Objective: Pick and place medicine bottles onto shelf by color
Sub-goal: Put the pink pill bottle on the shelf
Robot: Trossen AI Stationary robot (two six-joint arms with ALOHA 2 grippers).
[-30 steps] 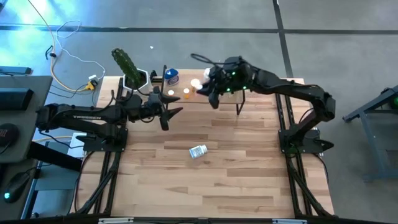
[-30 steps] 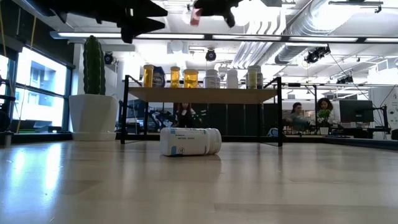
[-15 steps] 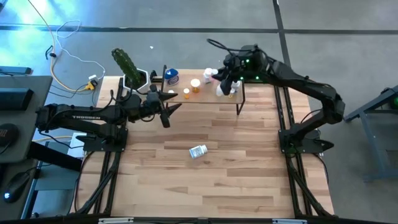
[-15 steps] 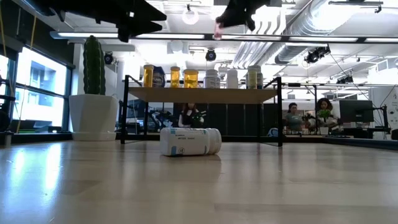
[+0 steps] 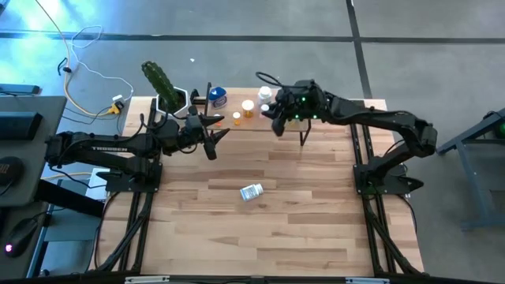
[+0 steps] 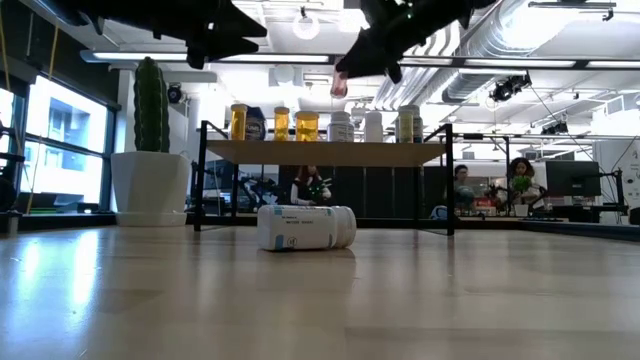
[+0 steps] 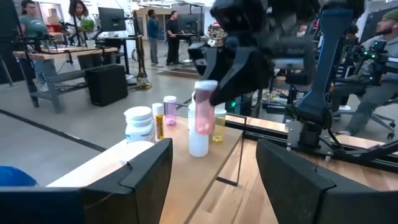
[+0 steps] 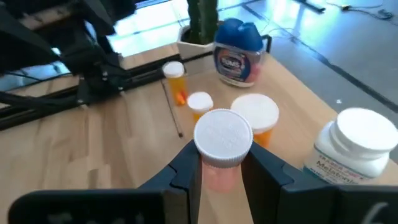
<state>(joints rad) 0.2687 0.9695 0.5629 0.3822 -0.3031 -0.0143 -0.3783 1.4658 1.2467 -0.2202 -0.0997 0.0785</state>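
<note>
above the shelf (image 6: 325, 150) we see the right gripper (image 8: 221, 165) squeezing a pink bottle (image 8: 222, 149), while the left gripper (image 5: 215, 132) waits open nearby.

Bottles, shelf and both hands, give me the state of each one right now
Pink bottle: white cap on, upright, held in the air over the shelf by the right hand.
Right hand: shut on the pink bottle.
Left hand: open, empty, near the shelf's left end.
White bottle: lying on its side on the table.
Shelf: standing, a row of upright bottles on it.
Blue bottle: upright on the shelf.
</note>
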